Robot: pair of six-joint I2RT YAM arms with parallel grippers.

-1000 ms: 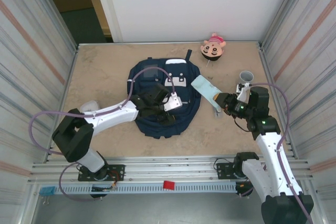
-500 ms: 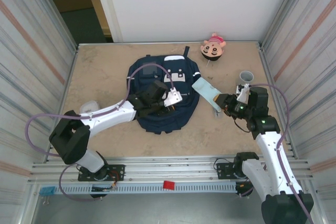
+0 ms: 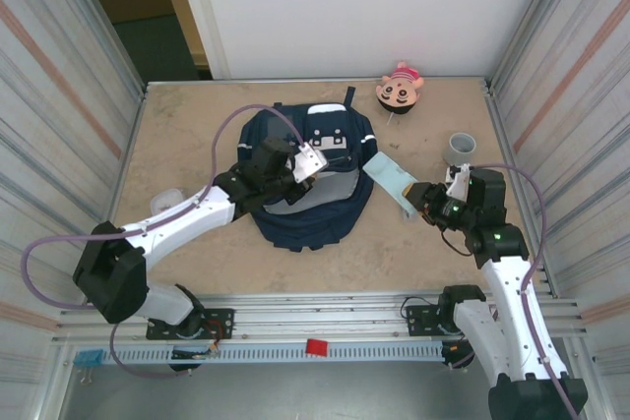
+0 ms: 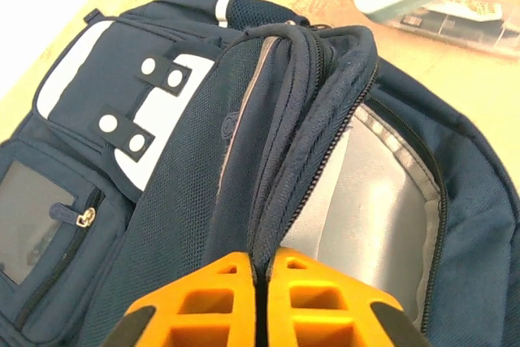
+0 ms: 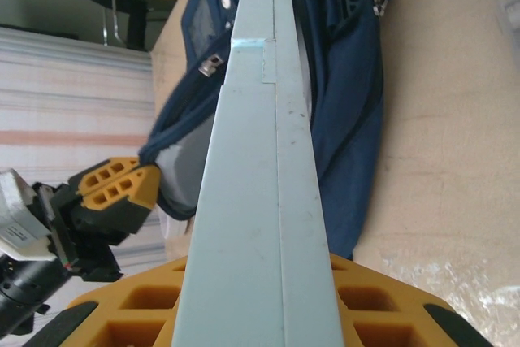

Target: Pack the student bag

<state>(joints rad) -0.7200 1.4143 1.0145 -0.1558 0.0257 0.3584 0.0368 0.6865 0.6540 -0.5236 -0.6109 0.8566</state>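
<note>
The student bag (image 3: 330, 218) lies flat mid-table, navy with white patches (image 4: 77, 87). My left gripper (image 3: 291, 180) is shut on the zipper edge (image 4: 305, 119) of its main opening and holds that edge raised, so the grey lining (image 4: 366, 217) shows inside. In the left wrist view the orange fingers (image 4: 203, 298) pinch the folded fabric tightly at the gripper (image 4: 262, 270). My right gripper (image 3: 425, 196) is shut on a flat pale-blue box (image 3: 390, 180), held just right of the bag. In the right wrist view the box (image 5: 268, 201) points at the bag (image 5: 349, 119).
A round doll-face toy (image 3: 400, 88) lies at the back right. A grey cup (image 3: 460, 149) stands near the right wall. A clear plastic item (image 3: 167, 201) sits left of the left arm. Striped fabric curtains (image 3: 59, 145) close in both sides.
The left gripper closed on the bag's opening edge and pulled it up and toward the back, exposing the grey lining. The right gripper, with the box, shifted slightly nearer.
</note>
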